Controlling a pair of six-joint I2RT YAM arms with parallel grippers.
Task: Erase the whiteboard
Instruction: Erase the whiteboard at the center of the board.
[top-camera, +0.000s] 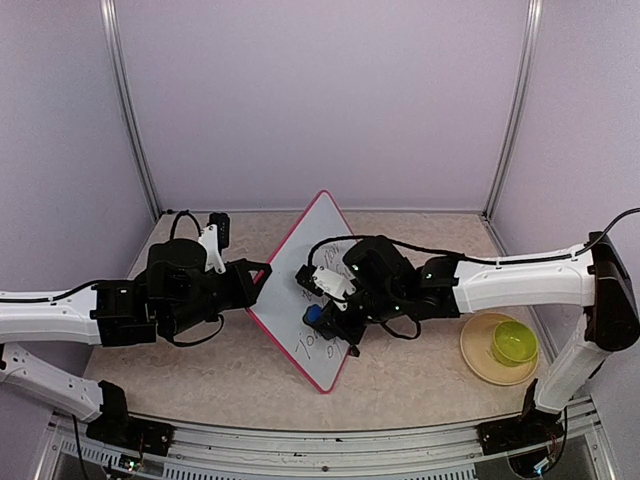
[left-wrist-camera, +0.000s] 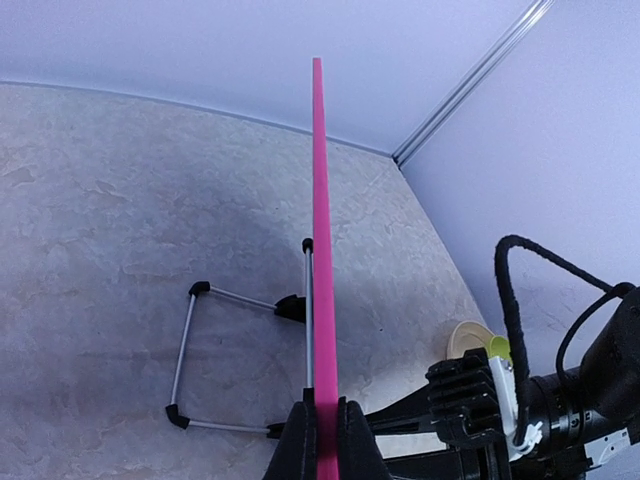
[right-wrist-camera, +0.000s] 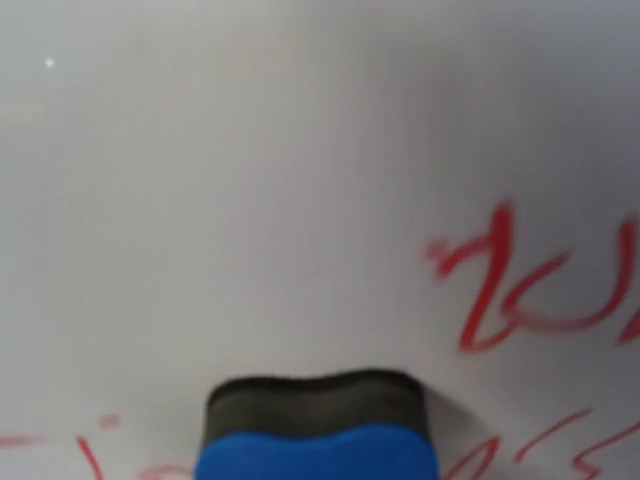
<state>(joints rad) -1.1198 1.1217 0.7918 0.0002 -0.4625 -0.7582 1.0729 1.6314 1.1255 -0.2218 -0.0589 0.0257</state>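
Note:
The whiteboard (top-camera: 316, 228), white with a pink rim, stands tilted on the tabletop. Handwriting shows on its lower half. My left gripper (top-camera: 258, 282) is shut on its left edge. In the left wrist view the pink rim (left-wrist-camera: 319, 200) runs edge-on between my closed fingers (left-wrist-camera: 300, 445). My right gripper (top-camera: 324, 320) is shut on a blue eraser (top-camera: 313, 314) held against the board's face. In the right wrist view the eraser's black felt (right-wrist-camera: 312, 398) presses on the white surface (right-wrist-camera: 250, 150). Red writing (right-wrist-camera: 520, 285) lies to its right. The right fingers are hidden there.
A yellow plate (top-camera: 478, 360) holding a green bowl (top-camera: 514, 343) sits at the right of the table. The board's wire stand with black feet (left-wrist-camera: 188, 352) rests behind it. Walls enclose the back and sides.

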